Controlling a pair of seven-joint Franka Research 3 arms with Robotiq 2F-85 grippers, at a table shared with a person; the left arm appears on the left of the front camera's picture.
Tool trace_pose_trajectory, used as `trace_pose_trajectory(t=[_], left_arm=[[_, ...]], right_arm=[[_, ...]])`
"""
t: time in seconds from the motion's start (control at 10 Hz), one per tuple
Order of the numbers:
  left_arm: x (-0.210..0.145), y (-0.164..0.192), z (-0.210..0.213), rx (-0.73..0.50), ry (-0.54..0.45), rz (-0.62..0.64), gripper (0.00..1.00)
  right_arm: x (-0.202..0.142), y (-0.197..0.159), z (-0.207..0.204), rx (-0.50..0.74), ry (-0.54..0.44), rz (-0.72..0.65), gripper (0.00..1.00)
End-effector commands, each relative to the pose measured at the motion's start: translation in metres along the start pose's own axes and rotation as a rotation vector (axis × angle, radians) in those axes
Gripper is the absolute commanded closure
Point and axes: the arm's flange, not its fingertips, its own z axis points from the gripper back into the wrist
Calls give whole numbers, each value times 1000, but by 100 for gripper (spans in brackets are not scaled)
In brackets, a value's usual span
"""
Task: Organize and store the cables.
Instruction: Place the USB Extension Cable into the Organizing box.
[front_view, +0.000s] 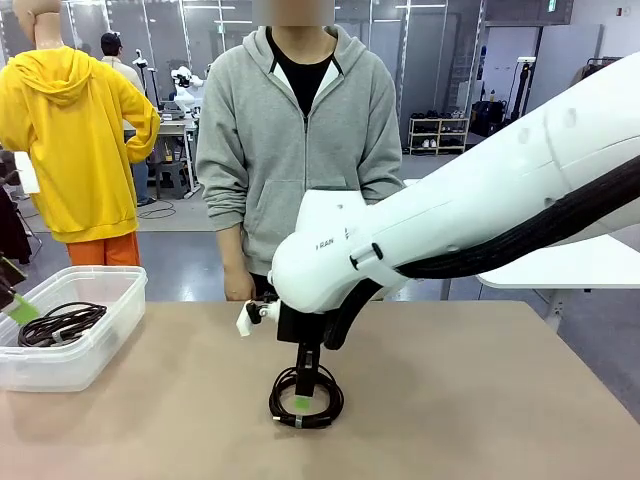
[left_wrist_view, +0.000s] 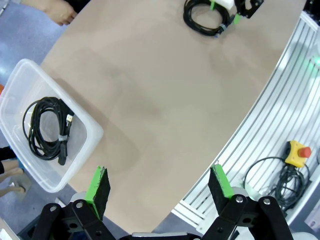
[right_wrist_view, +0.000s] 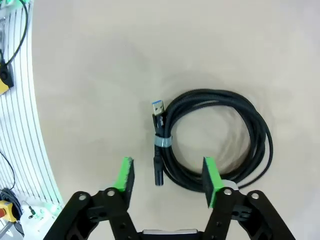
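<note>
One black coiled cable lies on the tan table near the front middle, tied with a pale band. My right gripper points straight down over it and is open. In the right wrist view the coil's tied side and its plug ends lie between the green pads, and nothing is gripped. The left wrist view shows the same coil far off under the right gripper. A second coiled cable rests inside the clear plastic bin. My left gripper hovers open beside that bin, holding nothing.
The clear bin stands at the table's left edge. A person in a grey hoodie stands at the far side, one hand by the table edge. Off the table's near side are a ribbed metal rail and a yellow stop button.
</note>
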Motion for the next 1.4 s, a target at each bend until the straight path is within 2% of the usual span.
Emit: trace_pose_trajectory(t=[0.0,0.1,0.2,0.6,0.8,1.0,1.3], left_arm=[[23,8,-34,-18,9,-49,0],[28,15,-53,-30,25,-78,0],[56,6,-72,-46,53,-116,0],[168,-48,-140,-66,123,-277,0],[228,-82,-177,-75,167,-356,0],[279,-115,-224,-105,185,-414,0],[324,-157,-281,-171,174,-543,0]], right_arm=[[-40,14,23,-25,-90,3,0],[-63,17,39,-29,-138,-12,8],[-93,23,56,-25,-197,-22,0],[-219,46,114,-66,-390,-98,0],[-278,62,130,-106,-465,-119,0],[-345,84,149,-107,-580,-110,0],[-432,111,174,-168,-705,-223,0]])
